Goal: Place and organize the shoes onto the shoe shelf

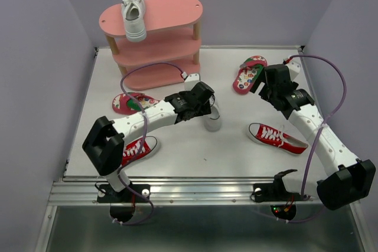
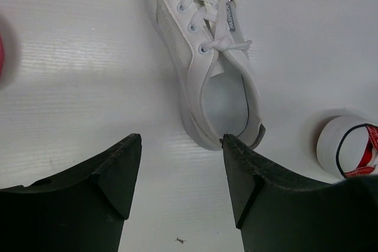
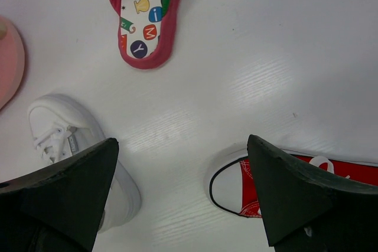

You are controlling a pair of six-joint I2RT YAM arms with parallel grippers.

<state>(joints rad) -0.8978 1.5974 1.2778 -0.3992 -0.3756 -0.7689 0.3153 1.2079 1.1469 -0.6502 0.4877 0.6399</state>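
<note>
The pink shoe shelf (image 1: 171,13) stands at the back left with one white sneaker (image 1: 133,15) on its top board. The other white sneaker (image 1: 213,120) lies on the table. My left gripper (image 1: 205,105) hovers over its heel, open and empty. In the left wrist view (image 2: 180,146) the right fingertip (image 2: 231,146) is at the sneaker's heel (image 2: 207,57). My right gripper (image 1: 264,91) is open and empty above the table (image 3: 183,146), between a red flip-flop (image 1: 249,74) and a red canvas sneaker (image 1: 276,137). A second flip-flop (image 1: 133,103) and a second red sneaker (image 1: 139,149) lie at the left.
In the right wrist view I see the flip-flop (image 3: 144,16) ahead, the white sneaker (image 3: 77,146) at the left, the red sneaker's toe (image 3: 236,187) at the right and the shelf's base (image 3: 9,63). Grey walls enclose the table on three sides.
</note>
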